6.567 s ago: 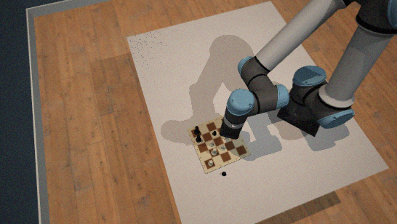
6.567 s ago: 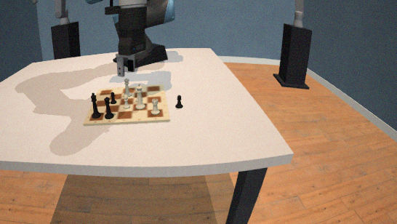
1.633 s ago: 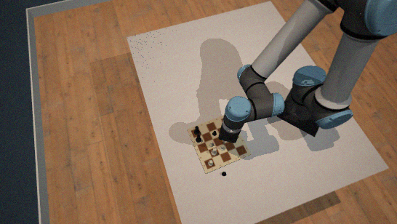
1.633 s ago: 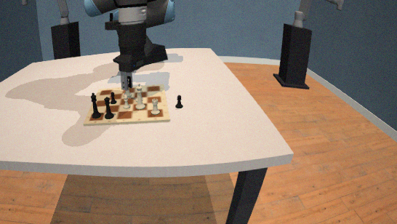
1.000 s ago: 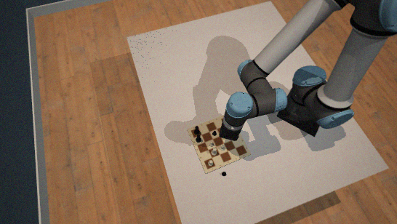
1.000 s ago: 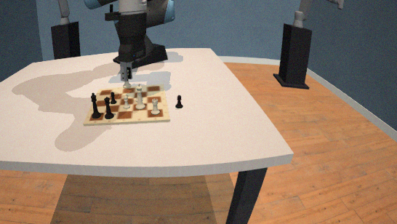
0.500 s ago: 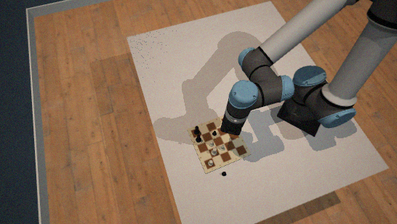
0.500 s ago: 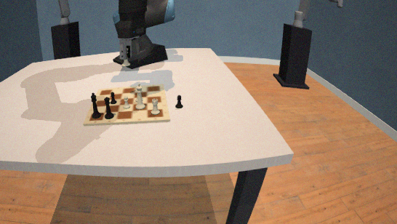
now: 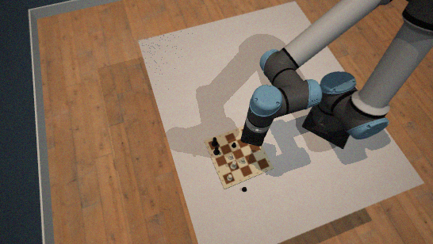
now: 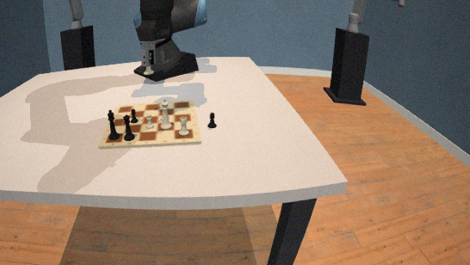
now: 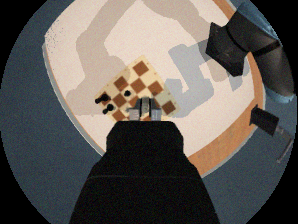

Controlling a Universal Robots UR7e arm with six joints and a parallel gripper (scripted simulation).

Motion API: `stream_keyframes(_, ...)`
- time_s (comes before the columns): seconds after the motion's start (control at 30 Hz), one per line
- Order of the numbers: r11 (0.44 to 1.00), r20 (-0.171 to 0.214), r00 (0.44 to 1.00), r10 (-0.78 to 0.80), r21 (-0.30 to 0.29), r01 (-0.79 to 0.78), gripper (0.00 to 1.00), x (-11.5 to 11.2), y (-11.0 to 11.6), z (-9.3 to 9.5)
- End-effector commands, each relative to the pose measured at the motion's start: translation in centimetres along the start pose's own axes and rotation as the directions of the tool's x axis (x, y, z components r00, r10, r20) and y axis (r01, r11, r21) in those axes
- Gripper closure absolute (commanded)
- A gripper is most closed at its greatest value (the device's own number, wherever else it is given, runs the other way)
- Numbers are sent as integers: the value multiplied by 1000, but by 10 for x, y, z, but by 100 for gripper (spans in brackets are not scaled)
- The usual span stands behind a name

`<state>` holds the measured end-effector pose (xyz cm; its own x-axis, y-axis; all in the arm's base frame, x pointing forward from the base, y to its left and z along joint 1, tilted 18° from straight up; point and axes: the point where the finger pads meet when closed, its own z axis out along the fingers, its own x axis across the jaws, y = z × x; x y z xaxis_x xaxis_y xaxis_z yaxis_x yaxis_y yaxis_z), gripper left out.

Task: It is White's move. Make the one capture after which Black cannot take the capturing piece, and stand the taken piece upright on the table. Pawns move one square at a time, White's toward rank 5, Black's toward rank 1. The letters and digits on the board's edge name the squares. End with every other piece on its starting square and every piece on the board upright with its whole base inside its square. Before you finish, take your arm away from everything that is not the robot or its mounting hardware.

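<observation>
The small chessboard (image 10: 153, 122) lies on the white table top and also shows in the overhead view (image 9: 238, 158). My gripper (image 10: 148, 64) hangs high above the board's far side and is shut on a small white piece (image 10: 148, 70), held clear of the board. In the wrist view the fingers pinch this pale piece above the board (image 11: 136, 90). On the board stand two tall black pieces (image 10: 113, 126) (image 10: 128, 128), a black pawn (image 10: 133, 116), a white pawn (image 10: 149, 121), a tall white piece (image 10: 164, 114) and a white rook (image 10: 183, 126). A black pawn (image 10: 212, 120) stands upright on the table beside the board.
The arm's dark base (image 10: 168, 66) sits on the table behind the board. The off-board black pawn also shows in the overhead view (image 9: 244, 189), just past the board's near edge. Two dark pillars (image 10: 349, 64) (image 10: 77, 46) stand beyond the table.
</observation>
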<state>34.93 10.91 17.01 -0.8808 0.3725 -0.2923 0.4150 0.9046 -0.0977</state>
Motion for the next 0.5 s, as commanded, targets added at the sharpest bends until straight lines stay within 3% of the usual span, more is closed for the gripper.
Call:
stream_keyframes(0.0,1000,0,1000,28,-1,-28,100,-11,-10,0)
stream_keyframes(0.13,996,0,996,93,-1,-93,100,-33,-38,0)
stream_keyframes(0.47,991,1,991,137,-1,-137,100,-47,-57,-1)
